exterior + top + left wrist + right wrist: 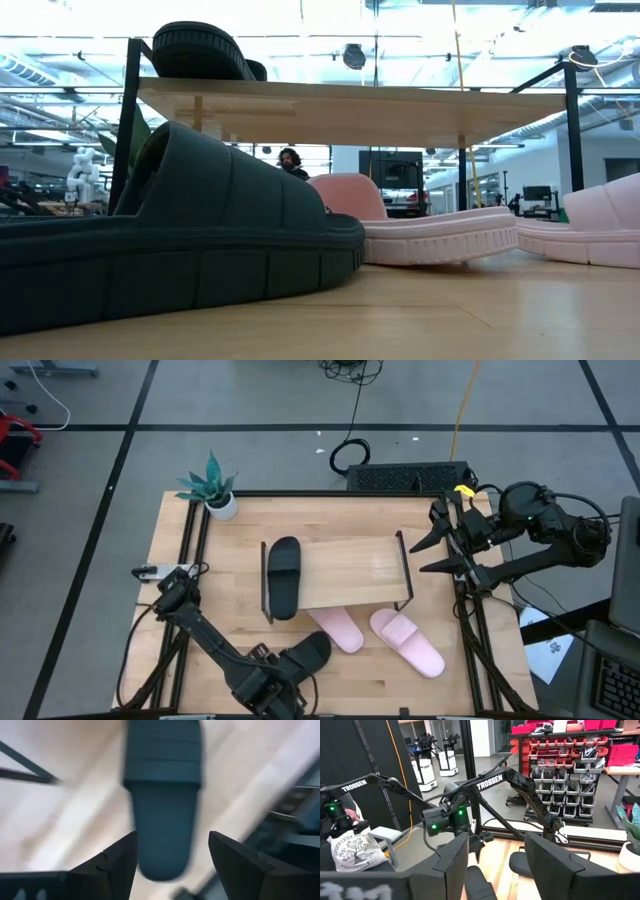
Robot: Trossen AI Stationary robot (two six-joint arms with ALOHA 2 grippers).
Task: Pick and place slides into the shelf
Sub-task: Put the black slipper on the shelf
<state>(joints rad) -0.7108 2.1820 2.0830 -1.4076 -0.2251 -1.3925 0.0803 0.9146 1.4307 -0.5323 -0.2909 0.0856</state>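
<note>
High view showed the shelf (350, 572) in the middle of the frame, with one black slide (283, 576) lying on its left end. A second black slide (308, 652) lay on the table (180, 615) at the lower centre of the frame, just in front of the left gripper (285, 678). Two pink slides lay on the table right of centre, below the shelf: one pink slide (338, 628) partly under its edge, the other pink slide (407, 642) a little more to the right.

From the left wrist camera, the left gripper (172, 865) had its fingers wide apart, with the heel of the black slide (162, 805) between them; I could not tell if they touched it.

At the right edge of the high frame, the right gripper (436, 555) hovered beside the shelf, its jaws spread wide and holding nothing.

A small potted plant (214, 488) stood at the upper left corner of the table.
</note>
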